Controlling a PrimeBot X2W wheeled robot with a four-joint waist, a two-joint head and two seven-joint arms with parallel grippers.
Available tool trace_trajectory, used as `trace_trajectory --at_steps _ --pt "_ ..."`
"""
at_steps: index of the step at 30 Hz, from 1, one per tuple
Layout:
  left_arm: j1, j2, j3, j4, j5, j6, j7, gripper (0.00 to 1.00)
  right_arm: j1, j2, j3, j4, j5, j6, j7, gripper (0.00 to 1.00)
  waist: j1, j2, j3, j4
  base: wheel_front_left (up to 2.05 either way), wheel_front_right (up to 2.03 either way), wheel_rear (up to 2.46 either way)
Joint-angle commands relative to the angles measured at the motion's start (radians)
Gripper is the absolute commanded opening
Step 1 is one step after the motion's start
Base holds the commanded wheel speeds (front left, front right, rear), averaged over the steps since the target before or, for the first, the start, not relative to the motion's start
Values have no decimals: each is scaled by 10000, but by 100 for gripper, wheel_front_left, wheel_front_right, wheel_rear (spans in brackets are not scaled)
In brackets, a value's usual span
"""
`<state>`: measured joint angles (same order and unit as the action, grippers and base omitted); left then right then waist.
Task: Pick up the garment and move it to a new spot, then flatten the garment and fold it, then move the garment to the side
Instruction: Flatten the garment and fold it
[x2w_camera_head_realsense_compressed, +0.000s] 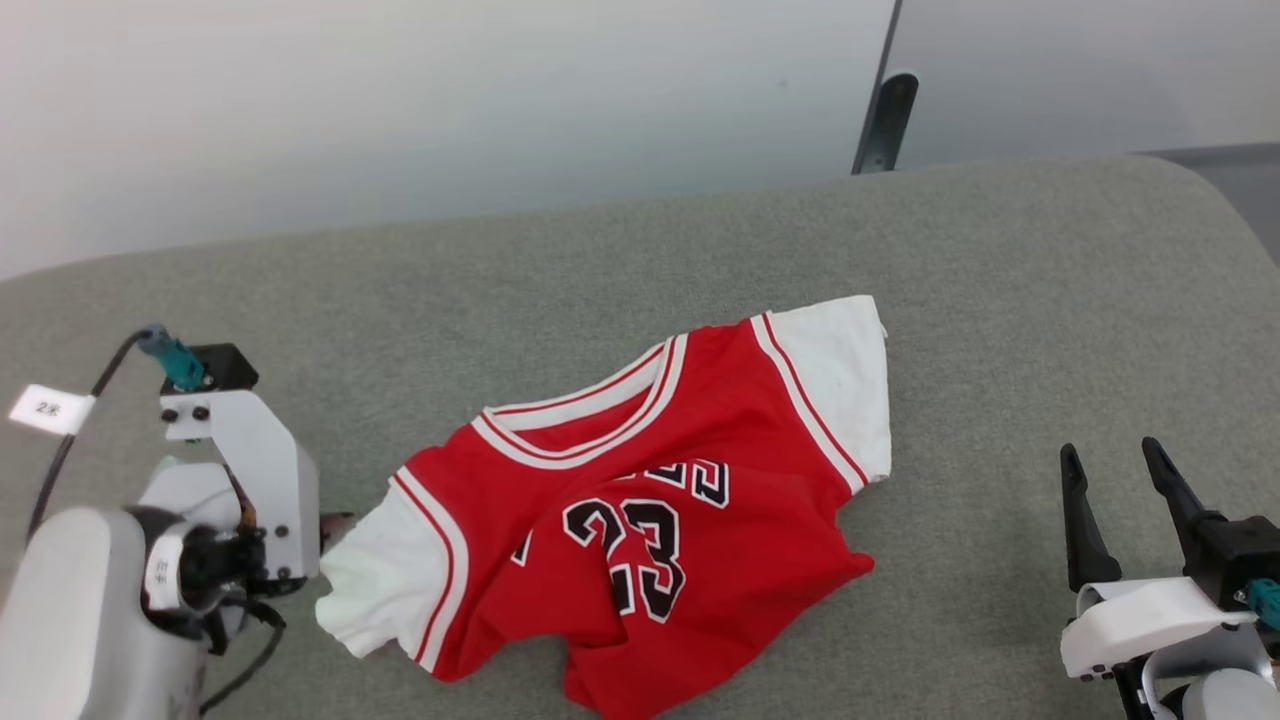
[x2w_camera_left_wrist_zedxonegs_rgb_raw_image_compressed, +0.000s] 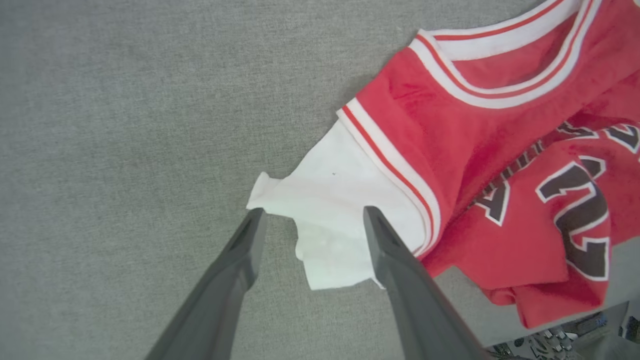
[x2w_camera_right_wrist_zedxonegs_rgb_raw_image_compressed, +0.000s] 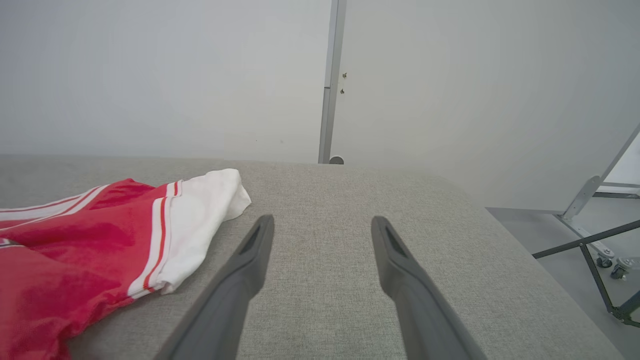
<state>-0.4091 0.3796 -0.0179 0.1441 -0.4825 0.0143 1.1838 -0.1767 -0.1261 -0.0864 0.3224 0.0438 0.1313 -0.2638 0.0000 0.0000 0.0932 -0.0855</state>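
The garment (x2w_camera_head_realsense_compressed: 640, 500), a red jersey with white sleeves and a black "23", lies crumpled on the grey fabric table (x2w_camera_head_realsense_compressed: 1000, 300), its lower half bunched and folded over. My left gripper (x2w_camera_left_wrist_zedxonegs_rgb_raw_image_compressed: 310, 212) is open at the garment's left side, one finger on each side of the white sleeve (x2w_camera_left_wrist_zedxonegs_rgb_raw_image_compressed: 335, 200). In the left wrist view the garment (x2w_camera_left_wrist_zedxonegs_rgb_raw_image_compressed: 475, 150) spreads to the right. My right gripper (x2w_camera_head_realsense_compressed: 1110, 450) stands open near the table's front right, apart from the garment, nothing between its fingers (x2w_camera_right_wrist_zedxonegs_rgb_raw_image_compressed: 250, 265). The other white sleeve (x2w_camera_right_wrist_zedxonegs_rgb_raw_image_compressed: 200, 220) lies to its left.
A pale wall runs behind the table, with a dark post (x2w_camera_head_realsense_compressed: 885, 120) at the far edge. The table's right end is rounded. Beyond it stands a metal frame on casters (x2w_camera_right_wrist_zedxonegs_rgb_raw_image_compressed: 600, 250). A white tag (x2w_camera_head_realsense_compressed: 50, 408) hangs on my left arm's cable.
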Motion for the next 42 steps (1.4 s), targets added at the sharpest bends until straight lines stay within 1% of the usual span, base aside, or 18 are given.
trace_trajectory --at_steps 1,3,6,7,12,14,17,19,21,24,25,26,27,28,32,36,39,42 --pt "-245 99 5 285 83 -15 22 100 -142 -53 63 -2 3 -10 22 100 0 0 209 -167 0 0 0" --pt "-365 163 -31 528 135 -38 6 100 -190 -86 79 -9 25 -10 21 100 0 0 290 -210 0 0 0" --pt "-643 323 -72 1256 193 -145 15 100 -245 -119 110 -103 66 -10 15 100 0 0 546 -371 0 0 0" --pt "-736 372 -23 1495 183 -97 -11 100 -259 -120 100 -131 72 -10 12 100 0 0 628 -426 0 0 0" --pt "-940 481 14 2436 -6 -126 272 100 -262 -137 -38 -360 68 -10 5 100 0 0 933 -587 0 0 0" --pt "-995 391 85 2693 -128 36 418 100 -216 -135 -106 -426 59 -10 3 100 0 0 990 -594 0 0 0" --pt "-981 391 -3 2860 -124 84 604 100 -176 -134 -168 -514 48 -10 3 100 0 0 1064 -579 0 0 0" --pt "-976 398 -51 2913 -74 69 501 100 -232 -120 -183 -540 31 -10 3 100 0 0 1119 -547 0 0 0" --pt "-953 321 -47 3084 -92 162 458 100 -299 -100 -169 -565 5 -10 2 100 0 0 1163 -503 0 0 0" --pt "-799 374 -161 3374 48 218 501 100 -385 -98 -79 -584 -5 -10 25 100 0 0 1224 -440 0 0 0" --pt "-760 339 -130 3474 2 280 479 77 -405 -100 -52 -599 1 -10 38 100 0 0 1242 -415 0 0 0" --pt "-724 279 -126 3567 -65 281 490 47 -419 -107 -29 -615 14 -10 34 100 0 0 1257 -384 0 0 0" --pt "-696 189 -130 3647 -170 229 518 11 -413 -118 -13 -628 18 -10 61 100 0 0 1263 -349 0 0 0" --pt "-704 133 -109 3681 -227 206 491 0 -417 -129 10 -638 25 -10 93 100 0 0 1268 -312 0 0 0" --pt "-950 139 -37 3675 -234 268 135 0 -518 -269 135 -756 126 -10 281 100 0 0 1262 -146 0 0 0" --pt "-1215 123 -160 3608 -178 91 -118 0 -713 -526 457 -906 443 -10 724 100 0 0 1244 41 0 0 0" --pt "-1460 4 -254 3573 -198 -91 -456 0 -1125 -883 954 -1058 836 -10 1385 100 0 0 1240 205 0 0 0" --pt "-1691 -162 -452 3660 -142 -281 -739 0 -1758 -1451 1646 -1122 1508 -10 2383 100 0 0 1239 409 0 0 0"
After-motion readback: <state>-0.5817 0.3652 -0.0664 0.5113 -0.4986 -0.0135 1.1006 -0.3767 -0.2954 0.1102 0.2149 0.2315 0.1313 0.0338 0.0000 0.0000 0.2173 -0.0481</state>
